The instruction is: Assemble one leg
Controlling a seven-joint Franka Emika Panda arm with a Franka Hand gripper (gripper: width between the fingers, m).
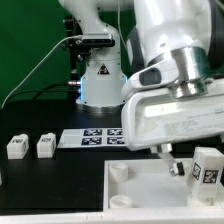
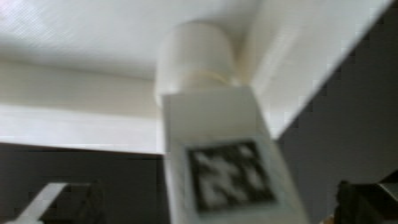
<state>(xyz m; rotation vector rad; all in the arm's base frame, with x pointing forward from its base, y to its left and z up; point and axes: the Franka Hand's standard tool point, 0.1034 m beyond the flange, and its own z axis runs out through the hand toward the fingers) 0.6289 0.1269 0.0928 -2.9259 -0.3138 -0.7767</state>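
Observation:
A white leg [image 1: 207,170] with a square marker stands at the exterior view's right, over the right end of the large white panel [image 1: 150,195]. My gripper [image 1: 192,163] hangs over it. In the wrist view the leg [image 2: 210,120] runs away between my fingers, with its marker near me and its rounded end against the panel [image 2: 71,60]. The gripper [image 2: 217,205] is open. A dark gap shows on each side of the leg, wide at one finger [image 2: 57,203] and narrow at the other.
Two more legs [image 1: 16,147] [image 1: 45,146] lie on the black table at the exterior view's left. The marker board [image 1: 92,138] lies behind the panel. Round sockets [image 1: 120,173] sit at the panel's left corners. The robot base [image 1: 100,80] stands at the back.

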